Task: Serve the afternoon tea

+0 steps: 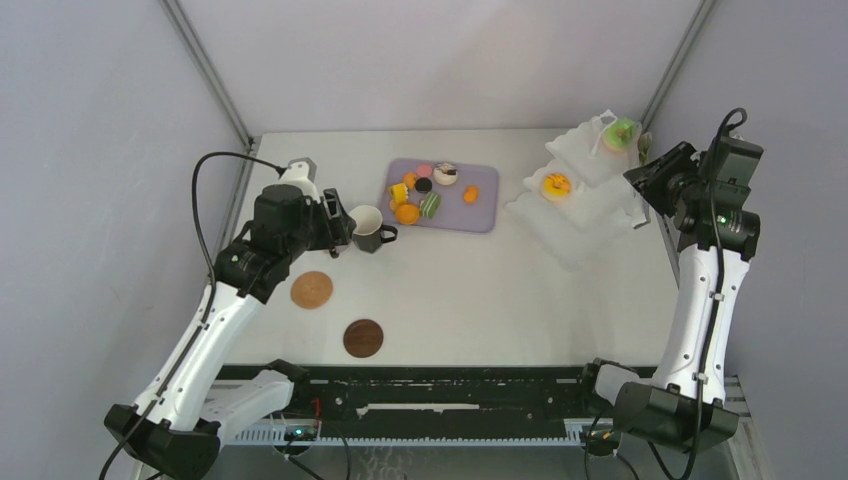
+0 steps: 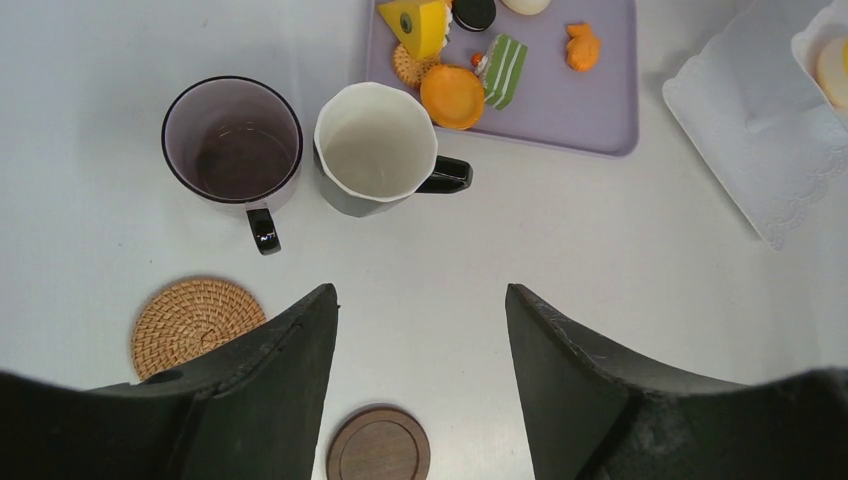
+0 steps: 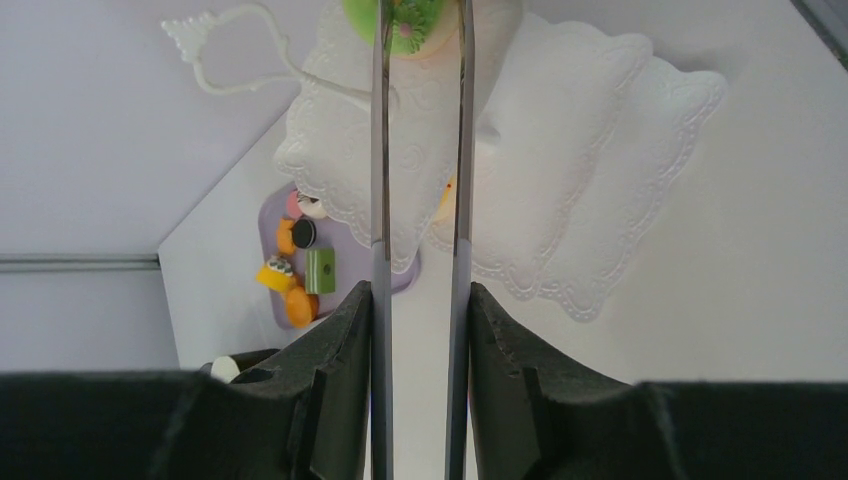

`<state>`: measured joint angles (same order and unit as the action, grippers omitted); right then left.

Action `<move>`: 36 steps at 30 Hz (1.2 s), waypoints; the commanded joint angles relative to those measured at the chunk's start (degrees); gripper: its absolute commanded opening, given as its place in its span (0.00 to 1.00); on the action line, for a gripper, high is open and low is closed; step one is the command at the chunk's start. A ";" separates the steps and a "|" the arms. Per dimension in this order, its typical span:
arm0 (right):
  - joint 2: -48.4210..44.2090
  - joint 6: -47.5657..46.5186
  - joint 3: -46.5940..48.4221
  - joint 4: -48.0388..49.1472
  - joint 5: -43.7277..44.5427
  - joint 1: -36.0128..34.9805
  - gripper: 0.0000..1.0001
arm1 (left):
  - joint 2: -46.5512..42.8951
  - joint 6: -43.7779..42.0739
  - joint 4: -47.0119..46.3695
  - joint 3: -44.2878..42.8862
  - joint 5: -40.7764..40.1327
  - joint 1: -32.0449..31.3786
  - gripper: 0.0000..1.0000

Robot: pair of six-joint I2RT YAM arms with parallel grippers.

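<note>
The left arm (image 1: 205, 335) and the right arm (image 1: 700, 305) are showing long white link shells between chunky black joints, each ending in a black base (image 1: 160, 445). A thin black cable (image 1: 196, 195) is looping beside the left arm, and a second cable (image 1: 720, 128) is arching above the right wrist, where a small green light (image 1: 718, 220) is glowing. The left claw (image 2: 420, 300) and the right claw (image 3: 418, 295) are showing matte black, wedge-shaped fingers.
</note>
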<state>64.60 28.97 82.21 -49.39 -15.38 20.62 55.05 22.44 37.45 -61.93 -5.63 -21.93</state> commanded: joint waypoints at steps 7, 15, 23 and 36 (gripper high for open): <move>0.69 -0.88 1.20 5.88 -4.47 -0.58 0.00 | 0.03 0.12 -2.41 1.11 0.85 0.43 0.67; 0.88 -1.74 1.06 5.10 -3.80 -1.77 0.00 | 0.28 0.28 -2.44 1.02 1.13 0.44 0.67; 0.30 -1.94 1.36 4.30 -4.05 -1.95 0.43 | 0.16 0.33 -2.47 1.20 1.28 0.41 0.67; -2.64 -1.94 2.33 2.50 -2.01 -1.91 0.48 | -0.67 0.35 -2.39 1.81 1.81 0.47 0.67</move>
<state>65.69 28.16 82.21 -48.29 -18.50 18.96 55.48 22.50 37.41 -61.49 -5.10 -21.93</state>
